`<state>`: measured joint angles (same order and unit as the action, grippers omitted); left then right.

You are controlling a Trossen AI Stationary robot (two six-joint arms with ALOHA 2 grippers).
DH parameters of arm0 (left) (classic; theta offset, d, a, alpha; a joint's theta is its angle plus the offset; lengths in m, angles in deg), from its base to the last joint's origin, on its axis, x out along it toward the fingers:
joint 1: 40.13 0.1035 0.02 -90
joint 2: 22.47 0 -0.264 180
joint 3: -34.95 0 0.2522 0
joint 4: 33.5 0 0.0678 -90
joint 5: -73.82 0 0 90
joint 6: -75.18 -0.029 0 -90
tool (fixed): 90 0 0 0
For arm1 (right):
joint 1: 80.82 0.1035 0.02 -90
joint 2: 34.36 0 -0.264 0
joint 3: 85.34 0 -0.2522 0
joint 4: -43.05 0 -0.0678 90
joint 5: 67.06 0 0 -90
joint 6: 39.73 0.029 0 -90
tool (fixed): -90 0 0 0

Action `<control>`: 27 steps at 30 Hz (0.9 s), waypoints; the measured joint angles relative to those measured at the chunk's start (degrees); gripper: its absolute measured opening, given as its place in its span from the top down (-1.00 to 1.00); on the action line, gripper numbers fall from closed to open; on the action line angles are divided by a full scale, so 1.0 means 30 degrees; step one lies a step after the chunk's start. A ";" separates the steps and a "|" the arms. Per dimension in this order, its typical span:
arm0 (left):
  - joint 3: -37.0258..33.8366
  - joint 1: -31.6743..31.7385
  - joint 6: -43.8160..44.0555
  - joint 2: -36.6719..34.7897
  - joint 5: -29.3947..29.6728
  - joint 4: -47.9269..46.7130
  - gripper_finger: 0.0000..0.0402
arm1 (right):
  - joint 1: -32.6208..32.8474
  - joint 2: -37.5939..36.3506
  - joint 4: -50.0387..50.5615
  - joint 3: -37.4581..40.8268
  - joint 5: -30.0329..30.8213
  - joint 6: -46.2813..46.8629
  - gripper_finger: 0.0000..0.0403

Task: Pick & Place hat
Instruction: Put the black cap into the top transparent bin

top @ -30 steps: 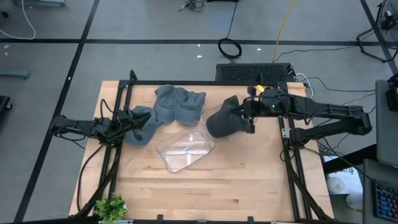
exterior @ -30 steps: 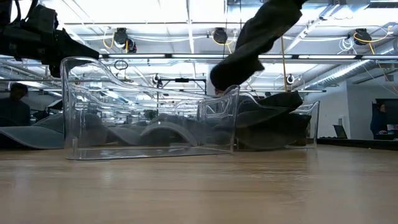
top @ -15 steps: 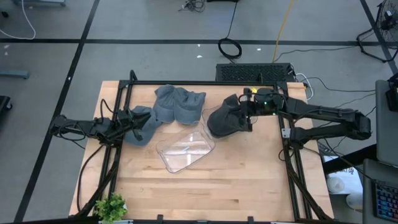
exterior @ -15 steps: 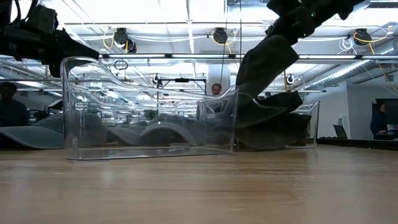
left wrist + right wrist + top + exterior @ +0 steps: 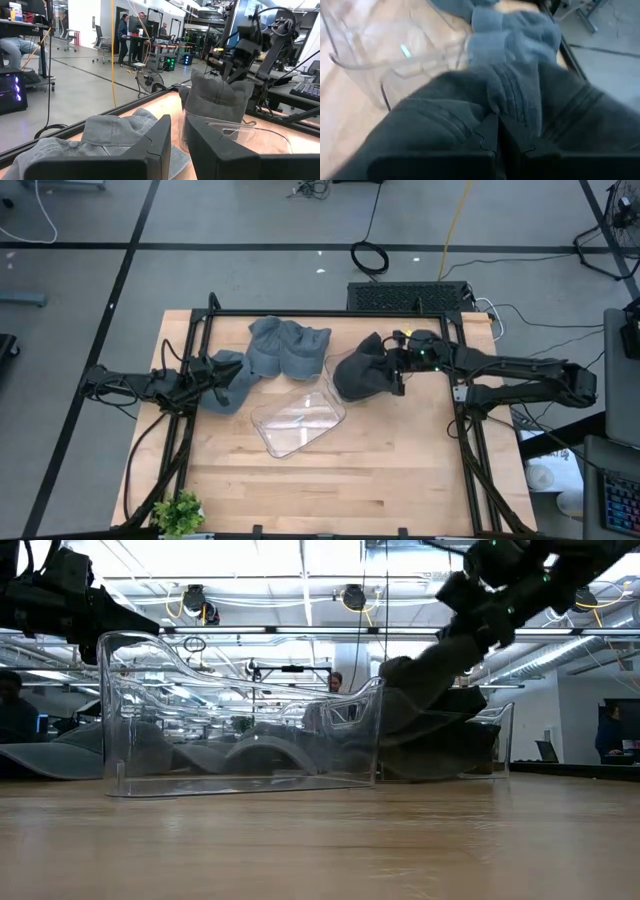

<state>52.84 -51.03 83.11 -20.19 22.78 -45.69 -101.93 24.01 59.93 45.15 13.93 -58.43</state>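
A dark grey hat (image 5: pixel 358 372) sits by the right end of a clear plastic container (image 5: pixel 297 418). My right gripper (image 5: pixel 400 367) is shut on its right side, and in the low view the dark grey hat (image 5: pixel 420 690) slants down from that gripper (image 5: pixel 470 625) behind the container's wall (image 5: pixel 350 730). Three blue-grey hats lie flat on the table, two near the far edge (image 5: pixel 287 348) and one at the left (image 5: pixel 232 384). My left gripper (image 5: pixel 207 373) waits over the left one's edge, partly open. My right gripper pinches a raised, stitched fold of the dark hat (image 5: pixel 512 102) between its two fingers (image 5: pixel 487 137). It comes from the table's right, slanting down. The hat droops away from the fingers, and its lower part is down at the table behind the container wall.
The clear container (image 5: pixel 250 142) lies slantwise at the table's middle, open side up. A black frame rail (image 5: pixel 300 313) runs along the far edge and down both sides. A small green plant (image 5: pixel 180 513) stands at the near left corner. Bare wood (image 5: pixel 380 470) fills the near half.
My right gripper has come down and shifted slightly toward the table's left, staying shut on the dark hat. The hat, which hung high with its free end clear, has sunk until its lower part is behind the container wall. The left arm has kept still.
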 joint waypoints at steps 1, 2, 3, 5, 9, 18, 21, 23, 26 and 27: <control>-0.0003 0.0005 -0.0004 0.0000 0.0000 -0.0002 0.67 | -0.0006 0.0000 0.0014 0.0247 0.0237 0.0002 1.00; -0.0003 0.0003 0.0000 0.0004 0.0000 0.0006 0.67 | 0.0000 0.0007 0.0033 0.0449 0.0652 0.0000 1.00; -0.0001 0.0002 0.0000 0.0000 -0.0004 0.0003 0.67 | 0.0007 0.0007 0.0040 0.0597 0.1095 0.0001 1.00; -0.0003 -0.0001 0.0000 0.0000 -0.0006 0.0000 0.67 | 0.0007 0.0007 -0.0046 0.0791 0.1766 0.0071 1.00; -0.0003 0.0005 0.0000 0.0000 -0.0001 0.0005 0.67 | 0.0096 0.0007 -0.0672 0.0933 0.1911 0.1533 0.95; -0.0003 0.0003 0.0000 0.0001 -0.0006 0.0006 0.67 | 0.0444 -0.0770 -0.2534 0.0940 0.2046 0.4060 0.23; -0.0001 0.0000 0.0000 0.0001 0.0000 0.0016 0.67 | 0.0437 -0.1498 -0.3485 0.0933 0.2017 0.4517 -0.02; -0.0003 0.0005 0.0000 0.0003 -0.0007 -0.0024 0.67 | 0.0449 -0.1995 -0.4079 0.0933 0.2010 0.4514 -0.14; -0.0003 -0.0003 0.0000 0.0003 -0.0007 -0.0009 0.67 | 0.0515 -0.2571 -0.4832 0.0887 0.2004 0.4955 -0.23; -0.0003 0.0003 0.0000 0.0000 -0.0007 -0.0002 0.67 | 0.0649 -0.2566 -0.4983 0.0636 0.2006 0.5335 -0.23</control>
<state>52.84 -51.02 83.11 -20.19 22.76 -45.70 -99.98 16.31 44.98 47.06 19.95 -42.43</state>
